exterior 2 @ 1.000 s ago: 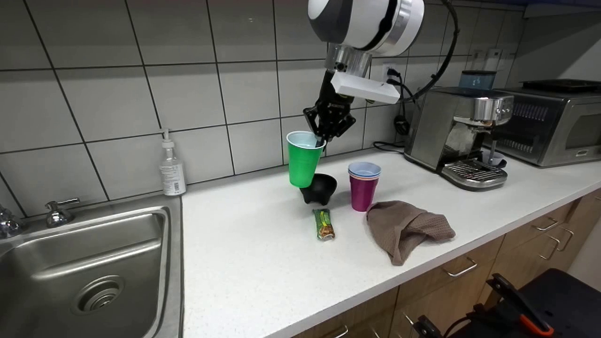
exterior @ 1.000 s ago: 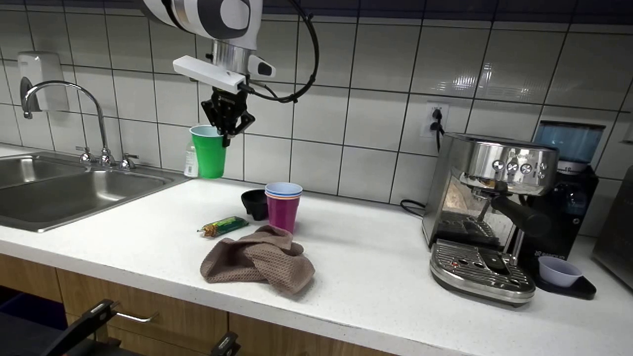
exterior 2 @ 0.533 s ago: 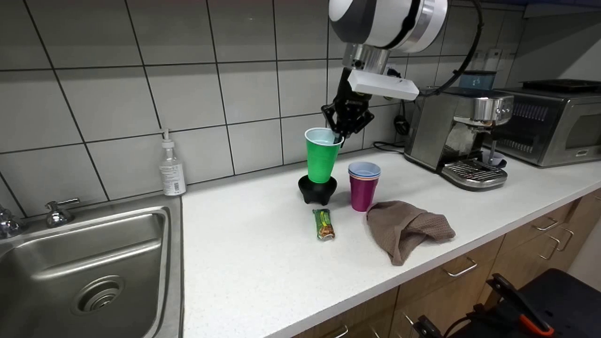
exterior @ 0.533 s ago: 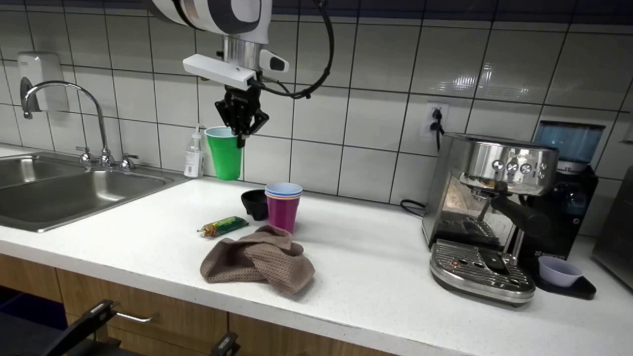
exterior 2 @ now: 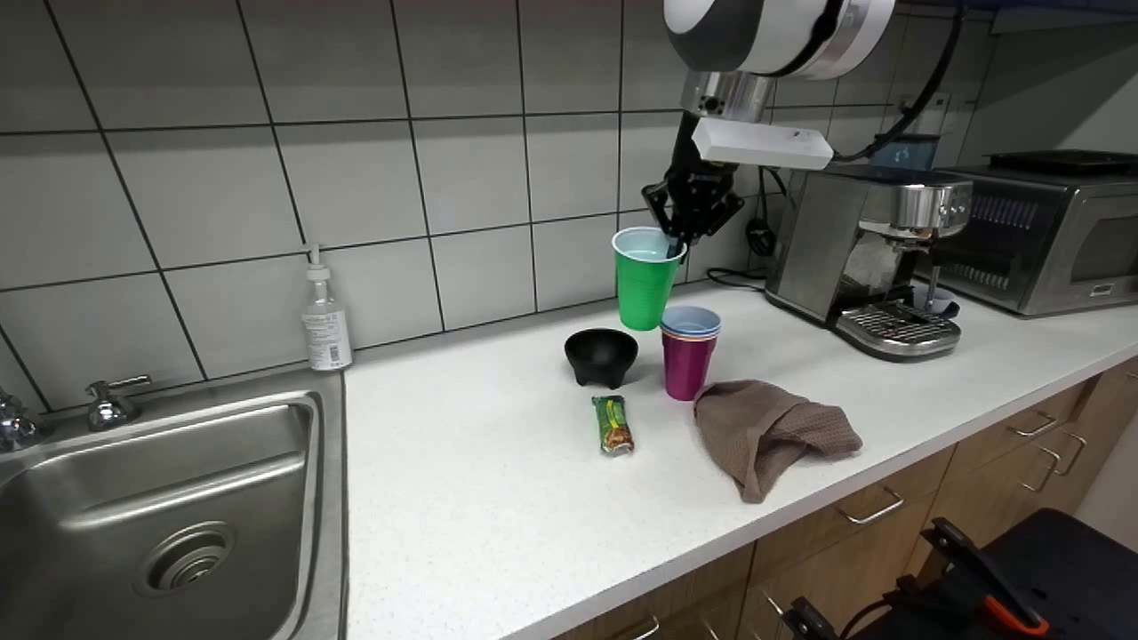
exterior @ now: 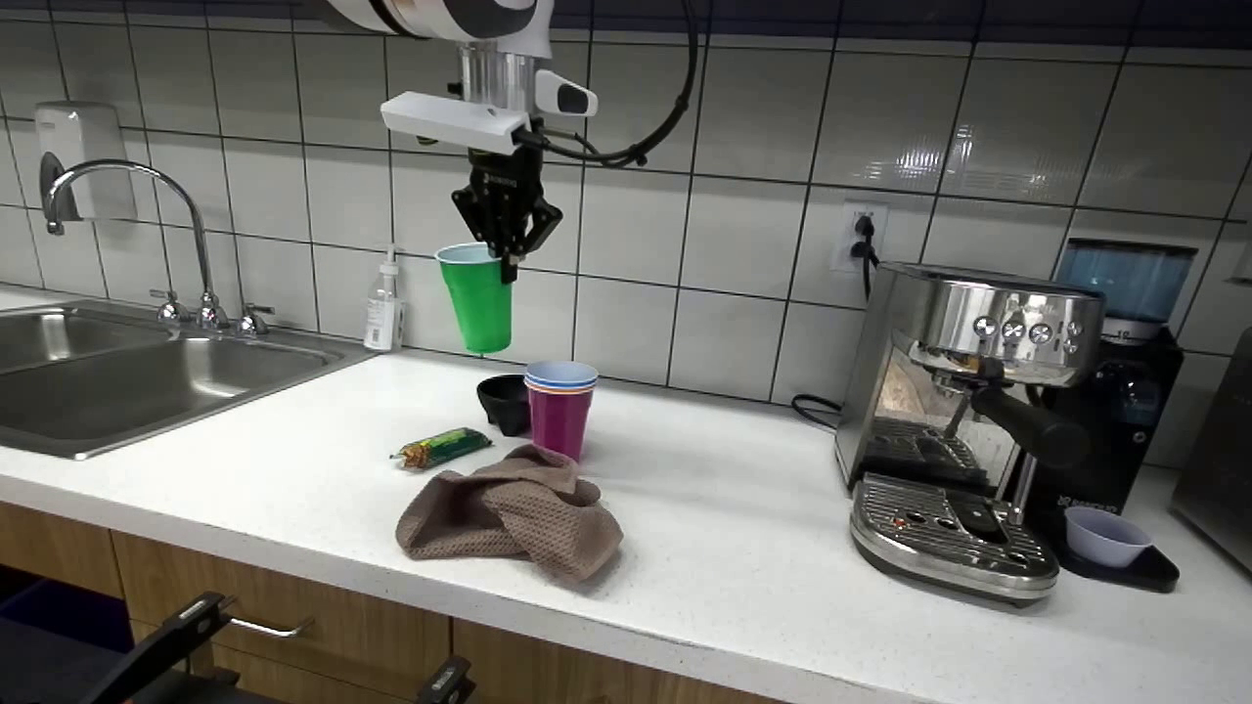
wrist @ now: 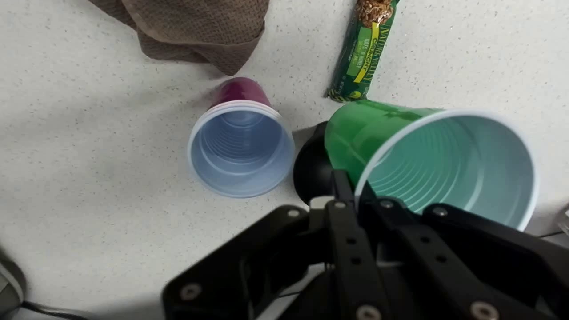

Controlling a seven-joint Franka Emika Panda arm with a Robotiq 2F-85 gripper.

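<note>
My gripper point(wrist: 355, 190) is shut on the rim of a green cup point(wrist: 373, 129), one finger outside the wall and one inside. The cup hangs slightly tilted above the counter in both exterior views, its pale inside empty as far as the wrist view shows. Below it a black footed bowl point(exterior 2: 601, 357) stands on the counter, partly hidden by the cup in the wrist view. Right beside the bowl is a stack of cups point(exterior: 559, 416), magenta outside with a light blue cup on top. A green-wrapped granola bar point(exterior 2: 613, 425) lies in front of the bowl.
A crumpled brown towel point(exterior: 514, 513) lies near the counter's front edge. The steel sink point(exterior 2: 329, 498) is at one end, with a soap bottle point(exterior 2: 326, 324) by the wall. An espresso machine point(exterior: 968, 420) and a toaster oven point(exterior 2: 1058, 236) stand towards the other end.
My gripper has carried the green cup rightward in both exterior views, away from the sink and towards the cup stack. It has risen slightly. Things on the counter stay put.
</note>
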